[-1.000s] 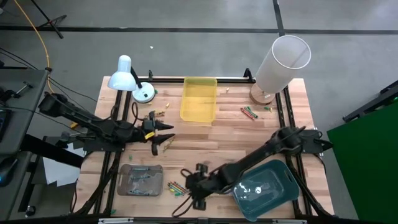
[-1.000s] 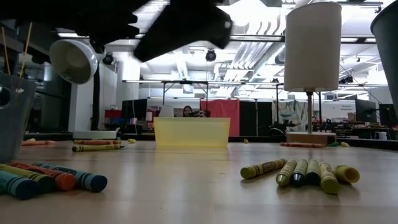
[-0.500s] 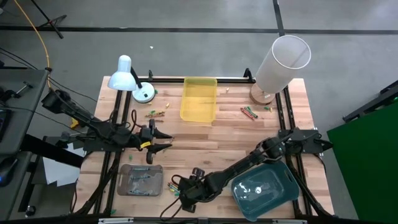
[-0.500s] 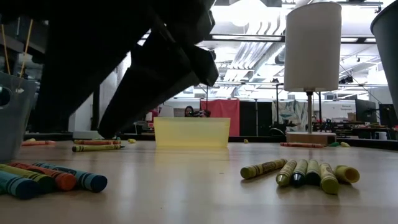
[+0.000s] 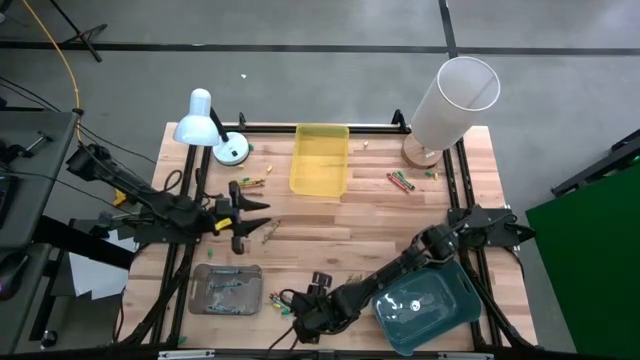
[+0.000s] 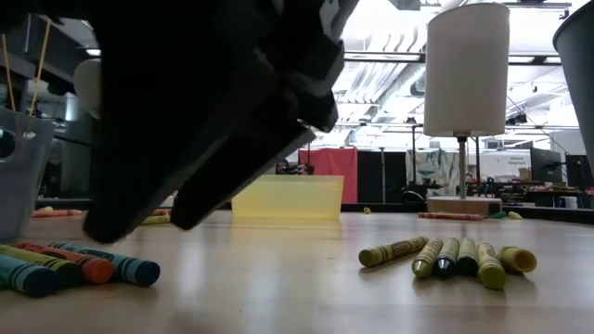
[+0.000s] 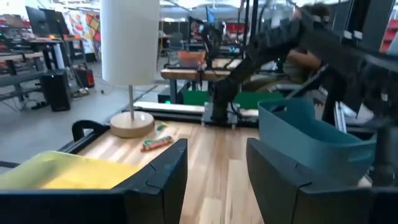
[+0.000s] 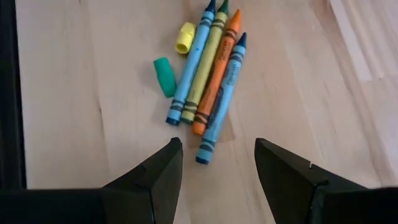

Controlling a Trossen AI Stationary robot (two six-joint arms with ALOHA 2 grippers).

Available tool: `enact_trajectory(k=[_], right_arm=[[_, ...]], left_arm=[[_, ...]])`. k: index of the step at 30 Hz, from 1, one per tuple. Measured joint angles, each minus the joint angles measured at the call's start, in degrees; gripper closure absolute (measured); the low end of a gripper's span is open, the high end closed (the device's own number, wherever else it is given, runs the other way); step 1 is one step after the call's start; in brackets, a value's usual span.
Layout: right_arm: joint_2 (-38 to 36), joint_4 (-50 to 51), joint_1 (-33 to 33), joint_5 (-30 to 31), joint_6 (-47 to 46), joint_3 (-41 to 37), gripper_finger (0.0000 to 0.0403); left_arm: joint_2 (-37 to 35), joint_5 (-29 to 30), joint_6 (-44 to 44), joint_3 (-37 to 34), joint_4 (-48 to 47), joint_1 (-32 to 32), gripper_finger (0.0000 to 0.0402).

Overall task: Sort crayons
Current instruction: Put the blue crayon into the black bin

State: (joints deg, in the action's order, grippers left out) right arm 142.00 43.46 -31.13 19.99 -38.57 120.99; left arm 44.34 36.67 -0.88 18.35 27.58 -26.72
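Several crayons (image 8: 208,74), blue, yellow-olive and orange, lie side by side on the wood, with a short yellow piece (image 8: 185,37) and a green piece (image 8: 165,76) beside them. In the high view this group of crayons (image 5: 277,298) lies next to the grey tray (image 5: 226,288). My right gripper (image 5: 292,312) (image 8: 217,177) hovers just short of them, open and empty. My left gripper (image 5: 248,220) (image 7: 214,180) is open and empty over the table's left middle. More crayons lie near the yellow tray (image 5: 250,183) and at the far right (image 5: 400,180).
The yellow tray (image 5: 320,160) stands at the far middle and the teal tray (image 5: 425,300) at the near right. A white desk lamp (image 5: 200,120) and a white cylinder lamp (image 5: 455,95) stand at the far corners. Olive crayons (image 6: 445,258) lie near the front edge.
My right gripper has come down close to the crayons beside the grey tray; it now fills much of the low view. My left gripper has drawn back slightly toward the left edge. No crayon has moved.
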Motion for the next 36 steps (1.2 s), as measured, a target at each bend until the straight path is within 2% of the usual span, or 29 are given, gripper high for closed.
enact_trajectory(k=[13, 18, 24, 32, 36], right_arm=[[2.60, -0.74, -0.43, 3.02, -2.89, 0.09, 0.0216], [3.01, 0.64, -0.57, 4.11, -3.94, 0.22, 0.0268], [3.05, 2.42, -0.79, 5.05, -1.88, 0.22, 0.0383], [2.61, 6.88, -0.79, 6.65, -1.42, 0.33, 0.0397], [1.40, 13.35, -0.74, 9.56, -1.25, -0.05, 0.0400]], left_arm=[[-2.41, -0.23, -5.06, 0.00, -2.87, 0.00, 0.0252], [-2.41, -1.00, -5.03, 0.00, -2.88, -0.93, 0.0252], [-2.57, -1.03, -4.99, 0.00, -2.37, -1.93, 0.0252], [-4.53, -1.05, -4.89, 0.00, -2.93, -2.11, 0.0252], [-6.46, -1.07, -3.04, 0.00, -4.13, -3.40, 0.0252]])
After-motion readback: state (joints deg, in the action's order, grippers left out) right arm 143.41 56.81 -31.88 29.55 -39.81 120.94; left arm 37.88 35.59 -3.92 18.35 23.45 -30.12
